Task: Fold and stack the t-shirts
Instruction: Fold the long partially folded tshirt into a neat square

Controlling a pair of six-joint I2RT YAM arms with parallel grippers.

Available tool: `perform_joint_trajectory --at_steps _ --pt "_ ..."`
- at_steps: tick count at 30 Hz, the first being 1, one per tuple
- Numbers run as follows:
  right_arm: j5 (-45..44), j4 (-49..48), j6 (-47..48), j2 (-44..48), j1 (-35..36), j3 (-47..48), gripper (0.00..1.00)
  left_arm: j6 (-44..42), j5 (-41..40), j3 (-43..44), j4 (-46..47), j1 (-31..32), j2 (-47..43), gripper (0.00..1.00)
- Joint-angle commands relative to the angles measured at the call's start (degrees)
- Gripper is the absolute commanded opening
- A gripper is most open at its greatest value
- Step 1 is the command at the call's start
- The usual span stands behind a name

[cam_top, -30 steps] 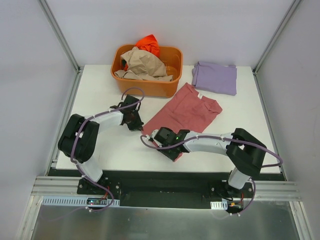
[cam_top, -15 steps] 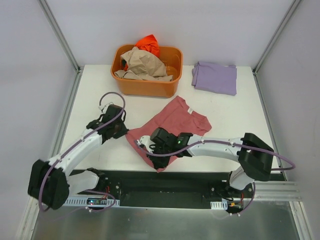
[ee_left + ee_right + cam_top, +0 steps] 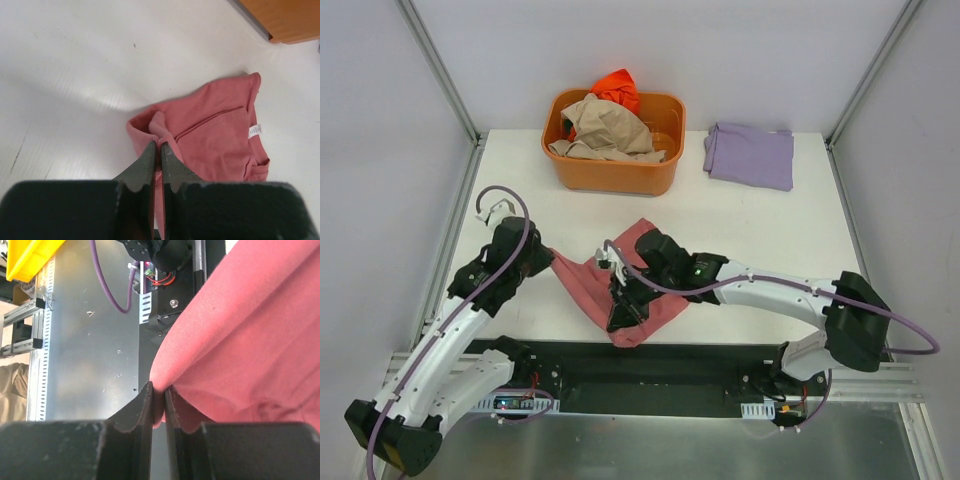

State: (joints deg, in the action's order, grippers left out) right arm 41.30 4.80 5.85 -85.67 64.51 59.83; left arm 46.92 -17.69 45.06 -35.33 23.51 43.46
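The rose-red t-shirt (image 3: 590, 283) hangs in a loose fold between my raised grippers near the table's front edge. My left gripper (image 3: 546, 262) is shut on its left corner; the pinched cloth (image 3: 159, 131) shows in the left wrist view. My right gripper (image 3: 620, 310) is shut on its lower edge (image 3: 200, 345), held just inside the table's front edge. A folded lavender t-shirt (image 3: 750, 155) lies at the back right. A tan t-shirt (image 3: 605, 128) and a bright orange one (image 3: 617, 88) sit in the orange tub (image 3: 615, 175).
The tub stands at the back centre of the white table (image 3: 770, 230). A black rail (image 3: 650, 365) and metal shelf run below the front edge. Frame posts stand at the back corners.
Both grippers have pulled the rose-red shirt toward the front left. It went from spread flat at mid-table to held up near the front edge. The left arm swung toward the front and left.
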Motion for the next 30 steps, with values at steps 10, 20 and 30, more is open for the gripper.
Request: perform_joint_trajectory --at_steps 10,20,30 --pt "-3.3 0.9 -4.3 15.3 -16.4 -12.2 0.17 -3.0 7.5 12.9 16.1 1.9 21.3 0.0" --pt "-4.9 3.5 -7.3 19.6 -28.8 -17.6 0.17 -5.6 8.7 25.2 18.0 4.6 38.9 0.0" --pt "-7.0 3.2 -9.4 18.9 -36.0 -21.8 0.2 -8.7 11.1 36.5 17.9 7.1 55.9 0.0"
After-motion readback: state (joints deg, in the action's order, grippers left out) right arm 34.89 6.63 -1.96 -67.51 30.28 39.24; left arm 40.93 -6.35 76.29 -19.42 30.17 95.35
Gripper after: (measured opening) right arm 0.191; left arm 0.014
